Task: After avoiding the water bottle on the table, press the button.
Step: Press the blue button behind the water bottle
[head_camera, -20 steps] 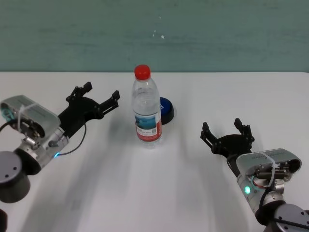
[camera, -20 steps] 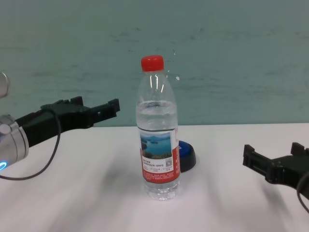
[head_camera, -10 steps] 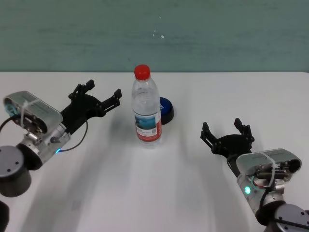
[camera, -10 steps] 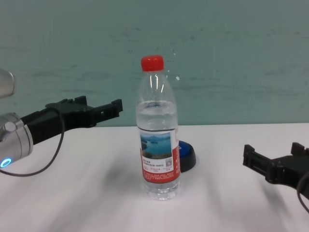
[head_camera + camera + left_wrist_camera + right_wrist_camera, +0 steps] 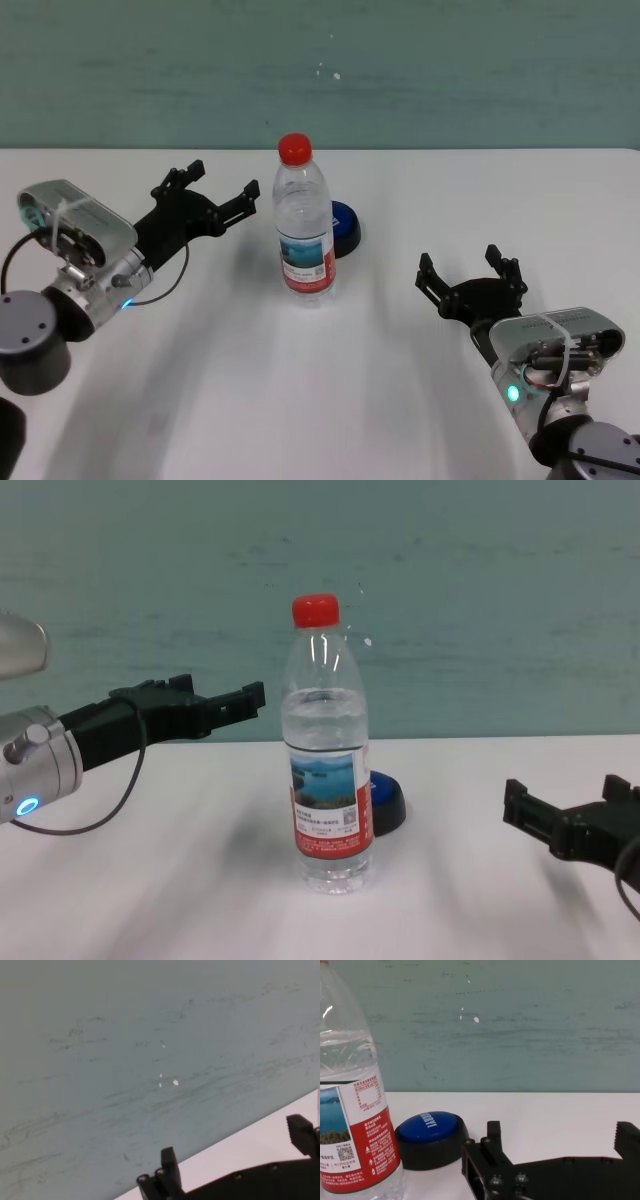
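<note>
The water bottle (image 5: 304, 235) stands upright mid-table, clear with a red cap and a red-and-white label. Just behind it and to its right sits the button (image 5: 346, 228), a blue dome on a black base, partly hidden by the bottle in the chest view (image 5: 389, 803). My left gripper (image 5: 222, 181) hovers open above the table (image 5: 300, 400), left of the bottle's upper half and apart from it. To the right of the bottle, nearer to me, my right gripper (image 5: 468, 268) is open and empty. The right wrist view shows the button (image 5: 431, 1132) beside the bottle (image 5: 350, 1110).
A teal wall (image 5: 450, 70) runs along the table's far edge. White tabletop spreads around the bottle on all sides. The left wrist view shows only that wall, a strip of table and the left gripper (image 5: 235, 1142).
My left gripper has moved slightly right and forward, closer to the bottle's upper part. The right arm, the bottle and the button have stayed still.
</note>
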